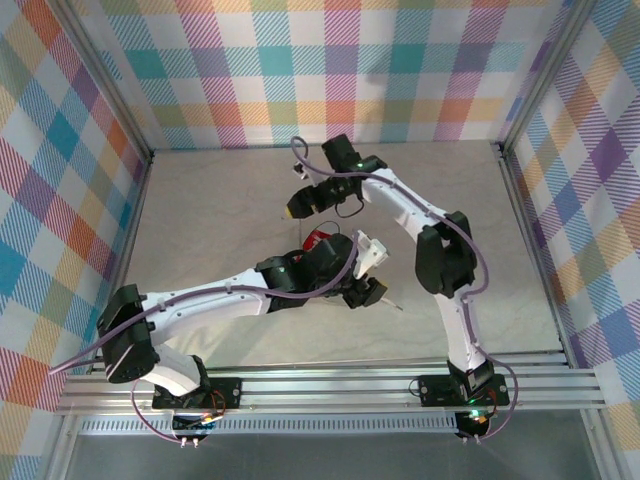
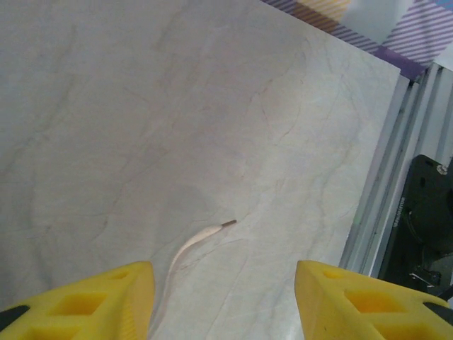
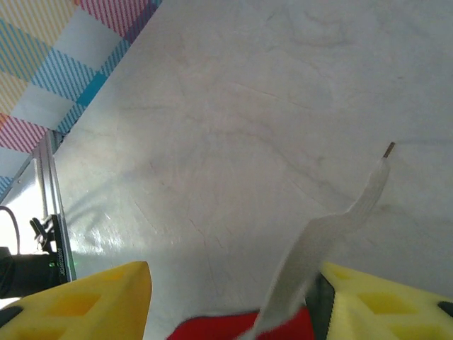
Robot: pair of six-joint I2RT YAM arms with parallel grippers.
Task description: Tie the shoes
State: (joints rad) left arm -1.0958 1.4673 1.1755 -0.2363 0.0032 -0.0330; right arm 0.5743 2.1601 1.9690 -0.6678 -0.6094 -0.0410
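Red canvas sneaker [image 3: 226, 329] with a white sole edge is, I judge, light and soft. Its flat whitish-grey lace [image 3: 340, 219] is limp and a little slippery, so the best hold is near the stiff tip, not on the shoe body. The right gripper [image 3: 235, 269] stands wide open and grips nothing; the lace rises between its yellow fingers [image 3: 85, 304], and the red canvas lies just below. The left gripper [image 2: 223, 283] is also wide open and empty, with a lace end [image 2: 202, 237] lying loose on the pale marbled table [image 2: 177, 106] between its fingers. In the top view the sneaker [image 1: 320, 240] sits mid-table, partly hidden by the left arm
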